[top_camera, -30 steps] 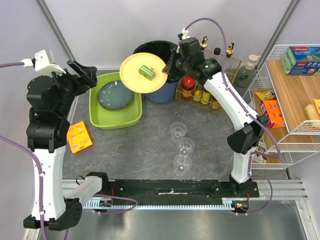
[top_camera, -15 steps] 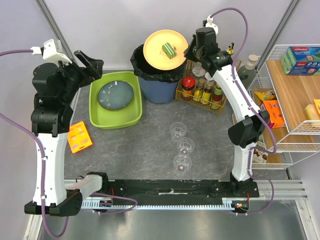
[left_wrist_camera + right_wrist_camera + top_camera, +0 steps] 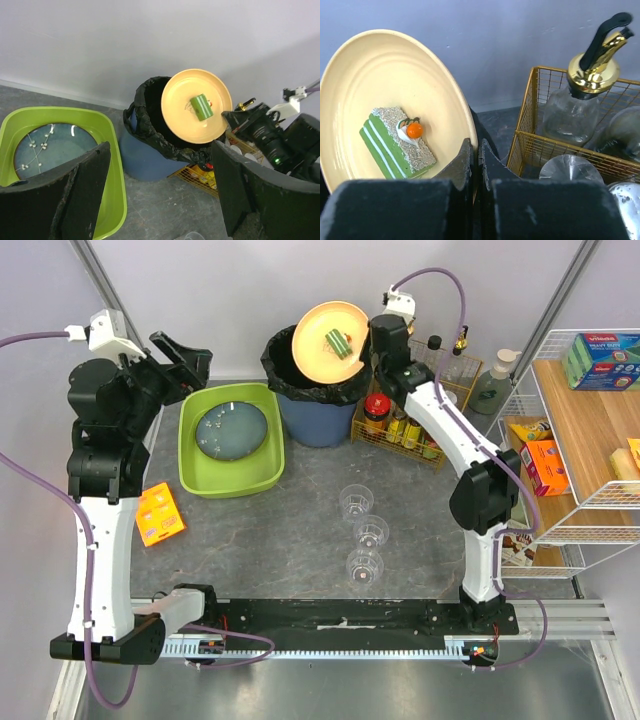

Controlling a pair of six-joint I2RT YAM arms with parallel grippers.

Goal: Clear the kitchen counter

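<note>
The right end effector [image 3: 366, 346] is clenching the rim of a yellow plate [image 3: 312, 345], holding it and its green cake slice [image 3: 338, 341] tilted over the bin [image 3: 300, 420] at the far edge of the grey table [image 3: 290, 530]; the left end effector [image 3: 182, 362] is hanging released, far left.

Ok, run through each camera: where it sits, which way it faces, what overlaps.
Top external: overhead from behind, looking down on the kitchen counter; the left arm and right arm show.
Left wrist: raised at the left, facing across to the black-lined bin; the open left gripper frames the bottom.
Right wrist: beside the bin, facing the back wall; the right gripper shows shut on the yellow plate.
Shared: all three show that plate and its green cake.
</note>
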